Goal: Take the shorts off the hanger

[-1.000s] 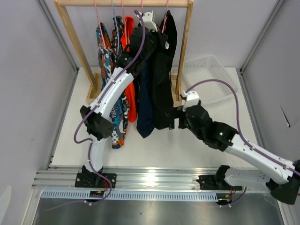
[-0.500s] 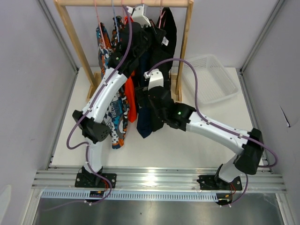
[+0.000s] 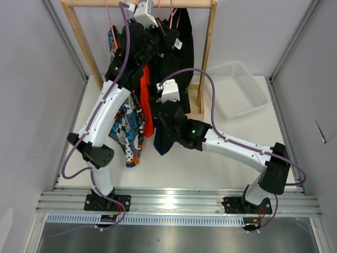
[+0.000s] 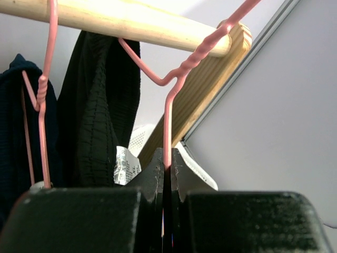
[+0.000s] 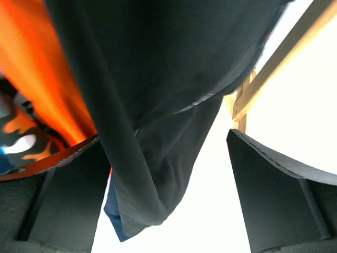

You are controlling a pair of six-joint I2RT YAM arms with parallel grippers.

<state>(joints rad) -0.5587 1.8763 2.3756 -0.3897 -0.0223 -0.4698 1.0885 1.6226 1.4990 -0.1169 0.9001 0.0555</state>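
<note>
- Left wrist view: the left gripper [image 4: 167, 171] has its jaws pressed together on the straight lower wire of a pink wire hanger [image 4: 167, 121], whose twisted neck hooks over the round wooden rail [image 4: 131, 21] of the clothes rack.
- Just left of that hanger, a black ribbed fabric pair of shorts [image 4: 100, 116] hangs from the rail with a white label at its edge; a navy fabric pair [image 4: 13, 121] hangs further left on a second pink hanger.
- From the top external view, the left arm reaches up to the rail, its gripper at the hanger tops, and the right arm reaches in low under the hanging clothes.
- A bright orange pair [image 3: 146, 100] and a teal-orange-white printed pair [image 3: 129, 137] hang to the left of the dark ones.
- A white slotted plastic basket [image 3: 237, 89] sits on the table to the right of the rack, apart from it.
- Right wrist view: the right gripper [image 5: 168, 195] has its jaws spread wide, and the lower end of the black pair droops between them, unclamped; whether it brushes the left finger I cannot tell.
- An orange-grey-white camouflage pair [image 5: 16, 132] shows at the left edge.
</note>
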